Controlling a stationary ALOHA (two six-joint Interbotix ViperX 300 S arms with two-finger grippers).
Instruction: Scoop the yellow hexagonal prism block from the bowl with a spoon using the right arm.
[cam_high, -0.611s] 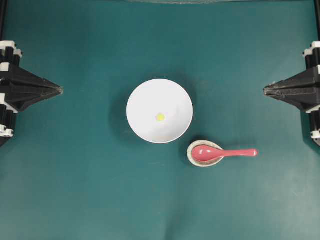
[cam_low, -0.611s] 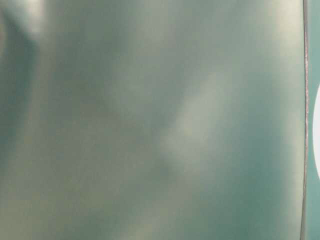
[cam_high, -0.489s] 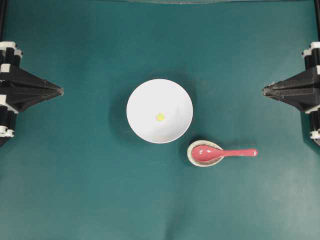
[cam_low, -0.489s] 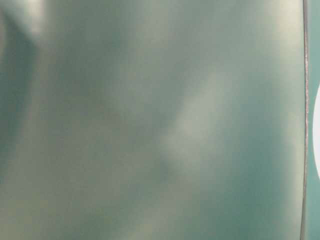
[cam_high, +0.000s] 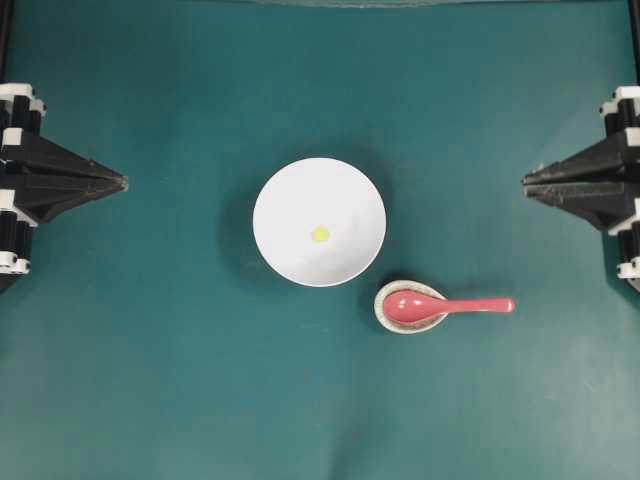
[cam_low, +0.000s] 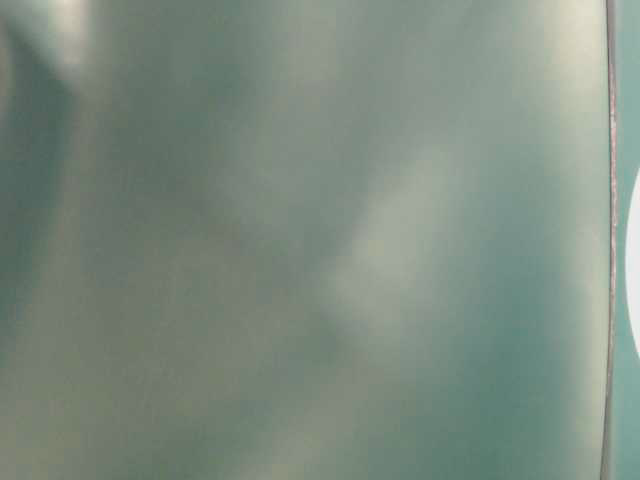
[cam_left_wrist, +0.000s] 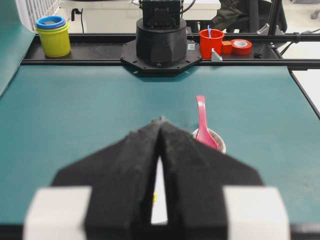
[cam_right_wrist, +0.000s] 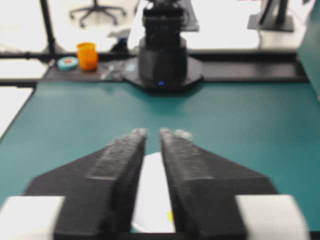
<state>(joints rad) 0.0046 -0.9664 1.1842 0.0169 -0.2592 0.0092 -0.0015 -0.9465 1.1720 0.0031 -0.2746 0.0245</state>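
The white bowl stands mid-table with the tiny yellow block lying near its centre. The pink-red spoon lies to its lower right, scoop resting in a small speckled dish, handle pointing right. My left gripper hovers at the far left edge, shut and empty; its tips meet in the left wrist view. My right gripper hovers at the far right edge, above and right of the spoon's handle. It is empty, its jaws a narrow gap apart. The bowl and block show between its fingers.
The speckled cream dish under the spoon's scoop lies clear of the bowl's lower right rim. The green mat covers the table. The table-level view is blurred, with only a white sliver of the bowl at its right edge. Arm bases stand at both ends.
My right gripper's jaws have parted slightly and its tip has crept a little to the left. The left gripper, bowl, block and spoon have not moved.
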